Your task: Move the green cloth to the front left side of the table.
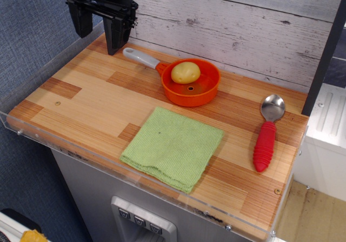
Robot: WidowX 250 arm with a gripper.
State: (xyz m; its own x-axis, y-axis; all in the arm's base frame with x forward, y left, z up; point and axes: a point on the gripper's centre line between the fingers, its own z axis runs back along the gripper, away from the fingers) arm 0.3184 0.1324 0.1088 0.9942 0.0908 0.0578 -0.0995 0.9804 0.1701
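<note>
In the single view, the task looks barely begun, if at all. The green cloth [172, 147] lies flat near the front edge of the table [81, 99], about midway along its width, with its near corner close to the clear acrylic rim. The front left part of the table, where the cloth is meant to go, is bare wood. So the whole move is left: reach the cloth, take hold of it, and carry or drag it leftward along the front edge.

The gripper [100, 23] hangs above the far left corner of the table, well apart from the cloth. Its two dark fingers stand spread with a clear gap between them, and nothing is held in that gap.

One container is in view: an orange pan [190, 85] with a grey handle pointing to the far left. It sits just beyond the cloth, not touching it. Inside it rests a yellow potato [185, 72], towards the far side of the bowl.

To the right, a spoon with a red handle [267, 131] lies well clear of the cloth's path.
</note>
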